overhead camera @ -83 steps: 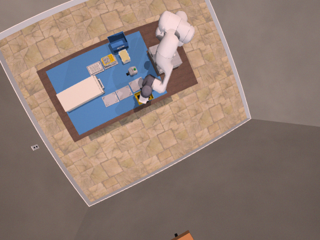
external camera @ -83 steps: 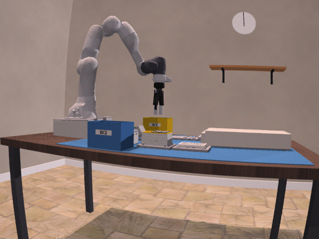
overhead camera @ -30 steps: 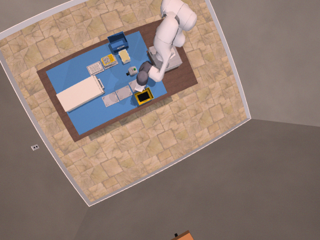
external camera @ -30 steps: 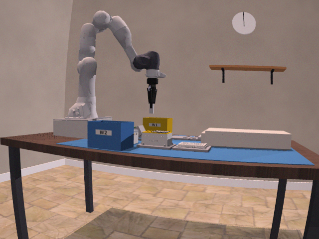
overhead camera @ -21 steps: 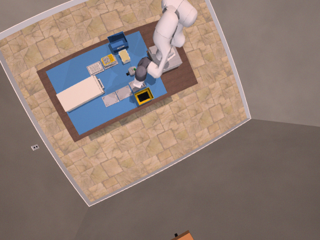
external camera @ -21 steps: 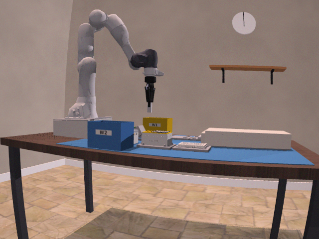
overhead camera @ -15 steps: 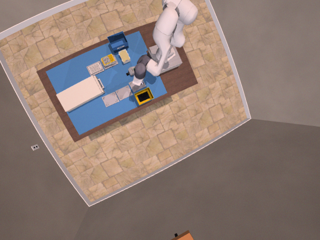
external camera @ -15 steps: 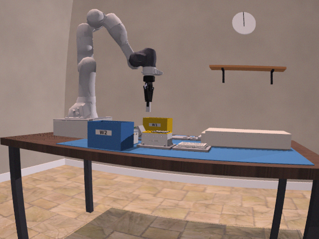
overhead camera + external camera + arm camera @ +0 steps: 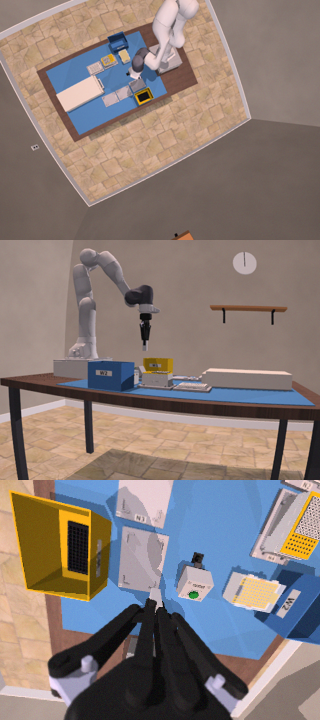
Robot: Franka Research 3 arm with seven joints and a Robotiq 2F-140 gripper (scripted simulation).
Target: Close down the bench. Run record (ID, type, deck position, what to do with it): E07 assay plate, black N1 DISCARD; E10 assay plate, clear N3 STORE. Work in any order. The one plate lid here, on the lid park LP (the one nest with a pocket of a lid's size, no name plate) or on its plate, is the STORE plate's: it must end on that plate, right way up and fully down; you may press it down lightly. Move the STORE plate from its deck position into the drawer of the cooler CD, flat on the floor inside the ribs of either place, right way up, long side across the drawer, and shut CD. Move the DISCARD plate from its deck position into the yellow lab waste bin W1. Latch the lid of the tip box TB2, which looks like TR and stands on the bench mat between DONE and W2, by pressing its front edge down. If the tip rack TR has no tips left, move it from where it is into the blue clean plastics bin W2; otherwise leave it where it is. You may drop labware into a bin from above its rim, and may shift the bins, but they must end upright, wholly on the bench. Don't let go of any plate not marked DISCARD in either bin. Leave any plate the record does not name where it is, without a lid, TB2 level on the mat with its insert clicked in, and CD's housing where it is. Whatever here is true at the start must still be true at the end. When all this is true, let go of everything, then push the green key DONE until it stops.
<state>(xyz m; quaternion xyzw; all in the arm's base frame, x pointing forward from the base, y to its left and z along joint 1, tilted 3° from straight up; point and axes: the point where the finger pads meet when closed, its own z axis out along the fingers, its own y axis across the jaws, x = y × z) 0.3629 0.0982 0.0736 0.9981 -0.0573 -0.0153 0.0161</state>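
Through the wrist view I see my tool (image 9: 154, 604) pinched fully together and empty, hanging over a bare grey nest (image 9: 142, 557) on the blue mat (image 9: 220, 535), with the yellow bin (image 9: 50, 545) holding a black plate (image 9: 77, 548) alongside and the green key (image 9: 193, 595) near.
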